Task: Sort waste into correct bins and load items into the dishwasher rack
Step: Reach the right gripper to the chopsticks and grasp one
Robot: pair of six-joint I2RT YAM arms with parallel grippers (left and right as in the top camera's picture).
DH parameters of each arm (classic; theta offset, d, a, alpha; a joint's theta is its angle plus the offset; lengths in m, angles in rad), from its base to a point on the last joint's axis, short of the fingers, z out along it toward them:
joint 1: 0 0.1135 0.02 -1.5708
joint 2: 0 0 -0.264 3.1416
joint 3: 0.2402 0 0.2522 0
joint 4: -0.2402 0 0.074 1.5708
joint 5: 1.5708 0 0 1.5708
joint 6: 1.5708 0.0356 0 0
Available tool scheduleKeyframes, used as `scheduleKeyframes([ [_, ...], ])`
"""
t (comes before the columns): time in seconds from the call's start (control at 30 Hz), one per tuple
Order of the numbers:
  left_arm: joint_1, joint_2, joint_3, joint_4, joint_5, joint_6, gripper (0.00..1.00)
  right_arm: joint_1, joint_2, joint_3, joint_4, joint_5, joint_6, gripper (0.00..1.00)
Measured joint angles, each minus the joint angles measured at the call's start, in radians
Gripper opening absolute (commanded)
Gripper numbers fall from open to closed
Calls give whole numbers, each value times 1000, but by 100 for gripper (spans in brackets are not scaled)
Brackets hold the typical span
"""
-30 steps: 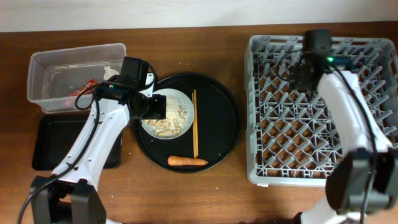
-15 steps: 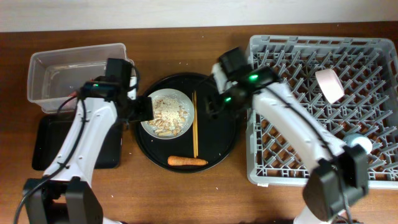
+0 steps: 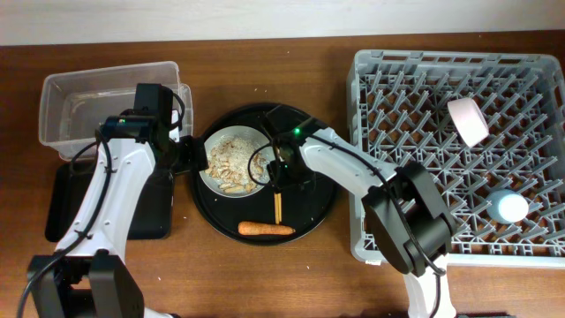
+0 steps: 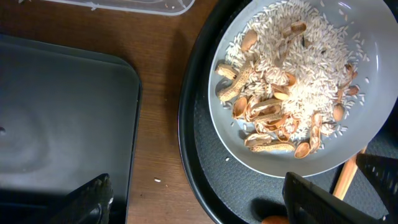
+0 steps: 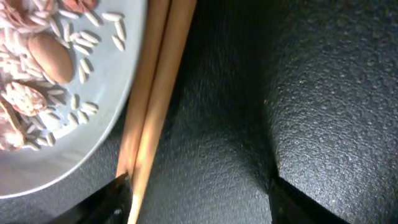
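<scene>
A pale round plate heaped with beige food scraps lies on the round black tray. My left gripper is open at the plate's left, one finger over the flat black bin, the other over the round tray. The right gripper hangs open low over the chopsticks, which lie just inside its left finger. An orange carrot rests at the tray's front. The pinkish bowl and light-blue cup sit in the grey rack.
The clear tub stands at the back left, with the flat black bin in front of it under my left arm. The right arm stretches from the rack's front corner across the round tray. Bare wood shows along the front edge.
My right arm has swung from the rack over to the chopsticks and its jaws have narrowed. The bowl and cup now show in the rack. The left gripper has shifted left off the plate.
</scene>
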Motion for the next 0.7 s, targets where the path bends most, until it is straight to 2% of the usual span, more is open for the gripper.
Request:
scheduleKeyframes([
  [0.3,0,0,0,0,0,0,87,7,4,0,-16,66,78,66],
  [0.33,0,0,0,0,0,0,87,8,4,0,-16,68,92,63],
  [0.37,0,0,0,0,0,0,87,9,4,0,-16,73,97,52],
  [0.43,0,0,0,0,0,0,87,10,4,0,-23,82,106,39],
  [0.6,0,0,0,0,0,0,87,10,6,0,-57,100,181,26],
  [0.7,0,0,0,0,0,0,87,10,6,0,-64,100,198,11],
])
